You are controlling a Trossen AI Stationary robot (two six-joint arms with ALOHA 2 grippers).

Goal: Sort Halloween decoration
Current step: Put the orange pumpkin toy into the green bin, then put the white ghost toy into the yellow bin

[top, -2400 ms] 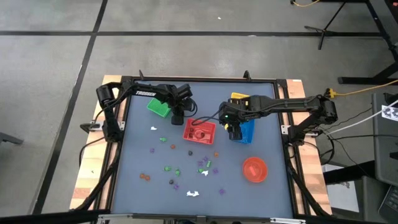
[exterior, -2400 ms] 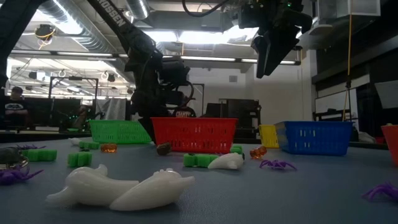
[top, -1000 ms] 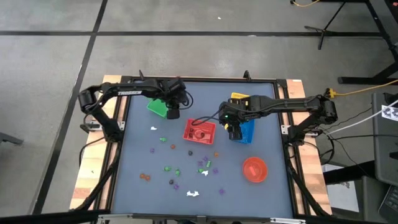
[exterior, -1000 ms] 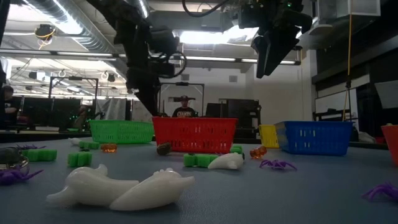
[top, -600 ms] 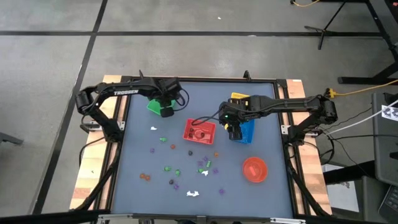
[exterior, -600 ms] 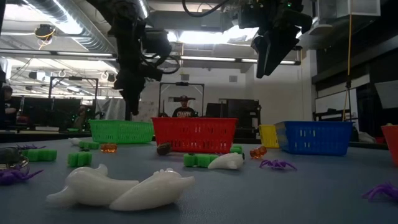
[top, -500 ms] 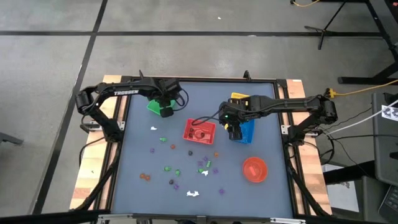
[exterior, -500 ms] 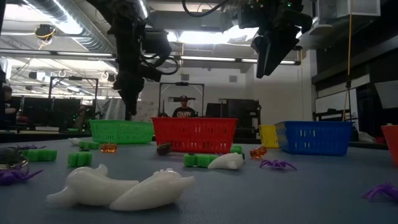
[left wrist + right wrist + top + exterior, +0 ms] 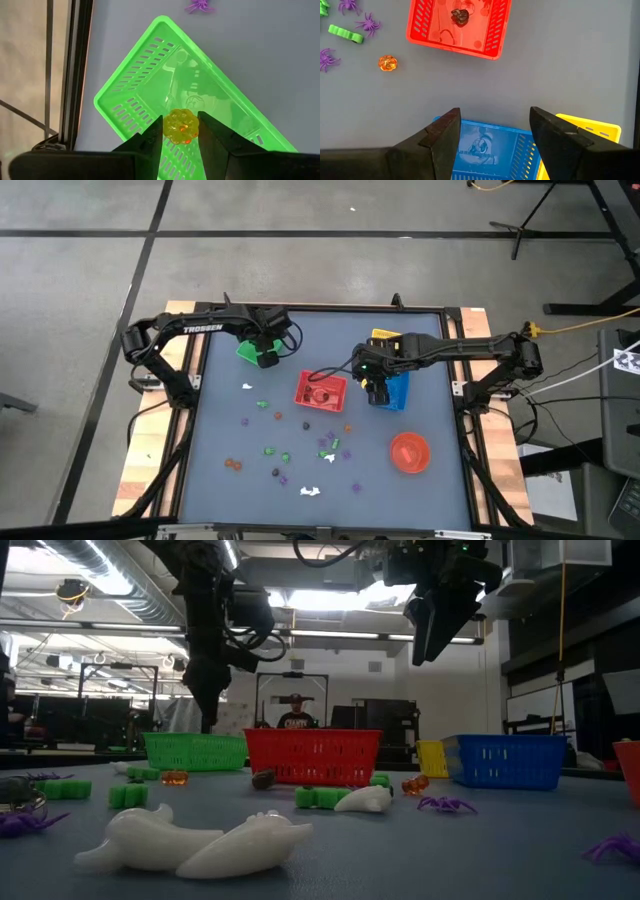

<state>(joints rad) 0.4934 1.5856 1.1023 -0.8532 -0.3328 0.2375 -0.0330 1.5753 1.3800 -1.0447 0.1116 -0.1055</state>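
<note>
Seen from above, a blue-grey table (image 9: 440, 480) held four small rectangular baskets across the upper middle of the frame: a green basket (image 9: 248, 351) at the upper left, a red basket (image 9: 320, 391) at centre, and a blue basket (image 9: 396, 392) with a yellow basket (image 9: 384, 336) just behind it to the right. A round red bowl (image 9: 409, 452) sat at the lower right. The left gripper (image 9: 181, 131) had just swung leftward from near the red basket and now hung directly above the green basket, its fingers clamped on a small translucent orange pumpkin (image 9: 181, 126). In the left wrist view the pumpkin sat squeezed between both fingertips with the basket's slotted floor below it, so the piece looked poised for release, though it had not yet been let go. The right gripper (image 9: 491, 131) had not moved; it hovered over the blue basket with its fingers spread wide and nothing between them. Many trinkets remained loose across the lower half of the high view, among them a white ghost (image 9: 195, 843), a purple spider (image 9: 447, 805) and another orange pumpkin (image 9: 387, 63), so the sorting appeared far from finished.
</note>
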